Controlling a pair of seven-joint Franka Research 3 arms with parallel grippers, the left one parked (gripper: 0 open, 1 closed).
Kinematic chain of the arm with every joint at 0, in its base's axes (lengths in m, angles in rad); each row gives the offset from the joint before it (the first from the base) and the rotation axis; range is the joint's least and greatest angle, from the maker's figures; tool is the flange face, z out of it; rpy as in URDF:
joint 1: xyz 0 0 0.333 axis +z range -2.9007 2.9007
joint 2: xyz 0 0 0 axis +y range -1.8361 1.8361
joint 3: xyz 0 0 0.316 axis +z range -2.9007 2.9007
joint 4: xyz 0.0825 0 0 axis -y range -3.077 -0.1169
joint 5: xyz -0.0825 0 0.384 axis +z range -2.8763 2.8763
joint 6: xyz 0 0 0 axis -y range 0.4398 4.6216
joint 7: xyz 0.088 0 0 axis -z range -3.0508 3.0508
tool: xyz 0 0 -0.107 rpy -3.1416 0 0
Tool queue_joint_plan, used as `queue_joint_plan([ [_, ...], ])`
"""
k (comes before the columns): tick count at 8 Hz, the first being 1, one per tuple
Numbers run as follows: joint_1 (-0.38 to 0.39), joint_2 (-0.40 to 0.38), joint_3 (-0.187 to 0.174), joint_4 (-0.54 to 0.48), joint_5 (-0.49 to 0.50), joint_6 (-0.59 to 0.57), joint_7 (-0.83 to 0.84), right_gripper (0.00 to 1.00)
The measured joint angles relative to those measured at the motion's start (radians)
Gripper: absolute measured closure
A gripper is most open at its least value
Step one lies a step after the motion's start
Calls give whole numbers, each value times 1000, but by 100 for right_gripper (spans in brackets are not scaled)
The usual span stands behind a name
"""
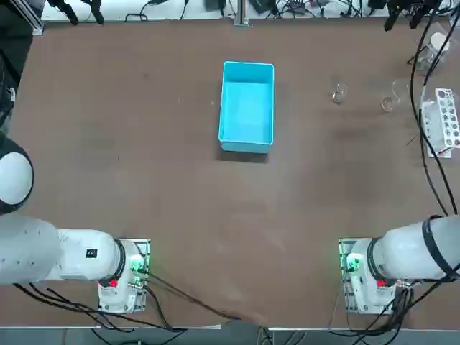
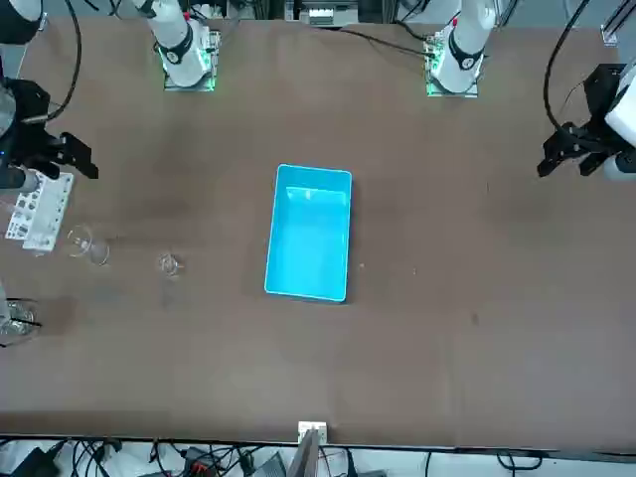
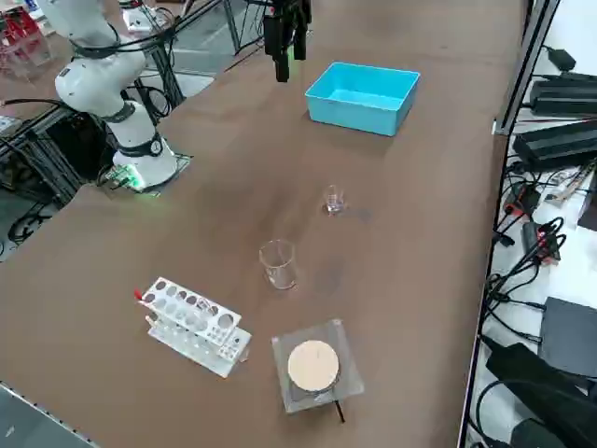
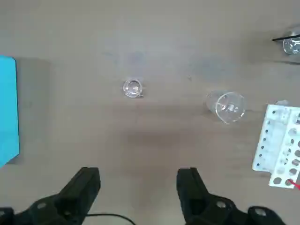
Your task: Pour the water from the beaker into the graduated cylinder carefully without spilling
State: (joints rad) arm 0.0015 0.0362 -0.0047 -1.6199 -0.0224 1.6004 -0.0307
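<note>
Top view: worktop (image 1: 180, 215), beaker (image 1: 390, 102) toward its far right corner, cylinder (image 1: 339, 93) just inward, farther from the right edge; right gripper (image 1: 404, 21) above the far edge, near that corner. Front view: same layout, rack (image 2: 41, 212) and flask (image 2: 18, 320) along the worktop's left edge, both outboard of the beaker; tray (image 2: 309, 234) well inward. Right side view: beaker and cylinder both upright, apart, rack beside the beaker on the near-edge side; water level can't be told. Wrist view: claw wide, nothing between the fingers, both glasses out ahead of them. Step in hand, judged: reach and grasp the beaker. Center the open fingers on its body, keep them level, descend clear of rack and flask, close gently below the rim; thin glass may slip or crack. Lift straight, no tilt, carry slowly inward; later, bring the lip over the cylinder's mouth before tipping gradually. Narrow target, easy to spill or knock over.
</note>
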Motion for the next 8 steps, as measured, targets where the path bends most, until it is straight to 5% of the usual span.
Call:
queue_joint_plan([
  [8,-10,18,-1,13,0,-23,-4,0],
])
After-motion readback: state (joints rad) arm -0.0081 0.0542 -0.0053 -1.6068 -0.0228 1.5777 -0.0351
